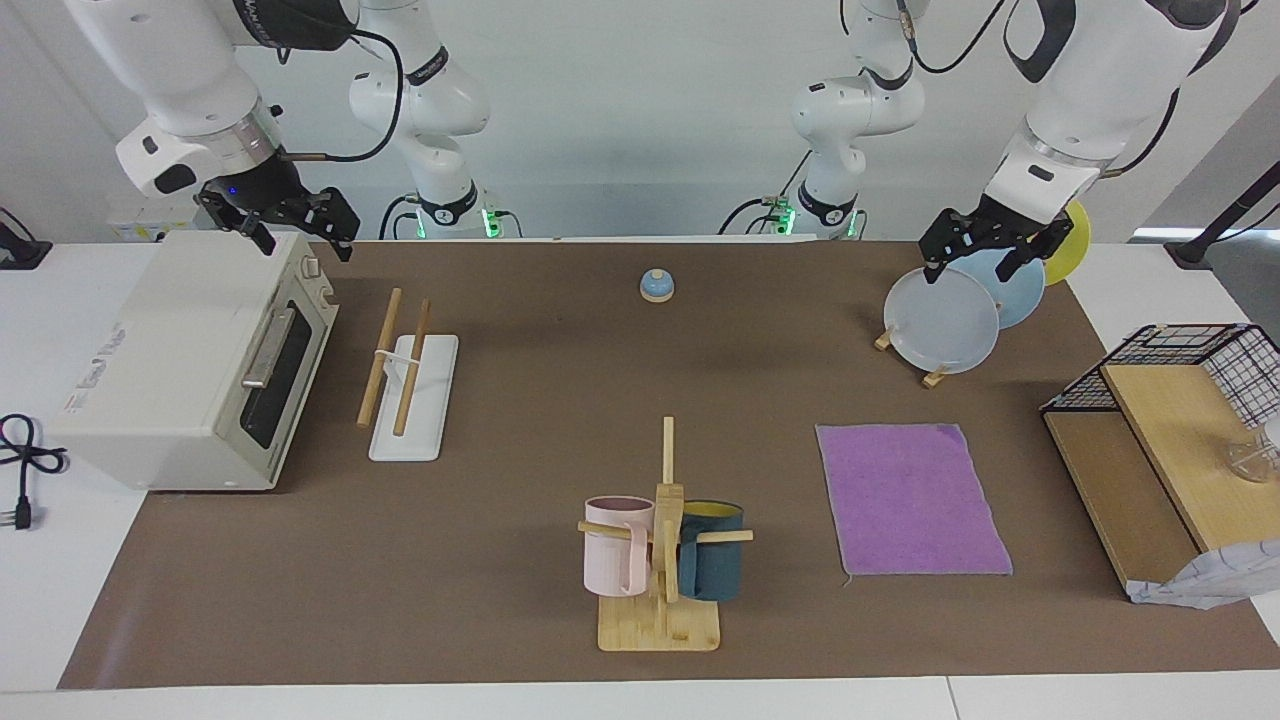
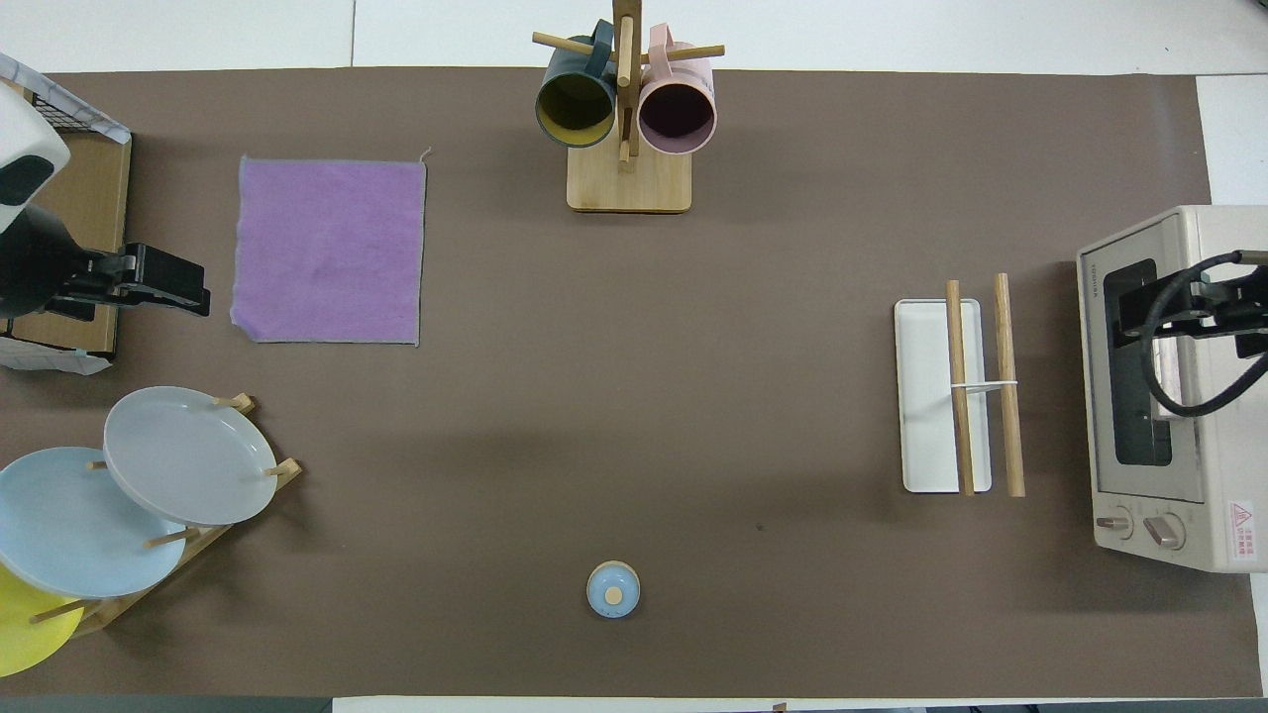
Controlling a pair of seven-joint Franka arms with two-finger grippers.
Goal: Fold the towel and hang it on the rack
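Towel (image 1: 910, 498) flat, purple up, on tabletop (image 1: 520, 400) twd left arm's end; rack (image 1: 412, 385) well apart. Soft, limp, light: we'd pinch a corner. L gripper (image 1: 988, 253), R gripper (image 1: 285, 222): jaws released, both up.

Toaster oven (image 1: 190, 360), white, at the right arm's end of the table; mug stand (image 1: 662, 560), bamboo, carrying a pink mug (image 1: 617, 545) and a teal mug (image 1: 712, 563); plate stand (image 2: 188, 540) with round plates; small blue bell (image 1: 656, 285); wire basket (image 1: 1195, 365) on wooden shelving
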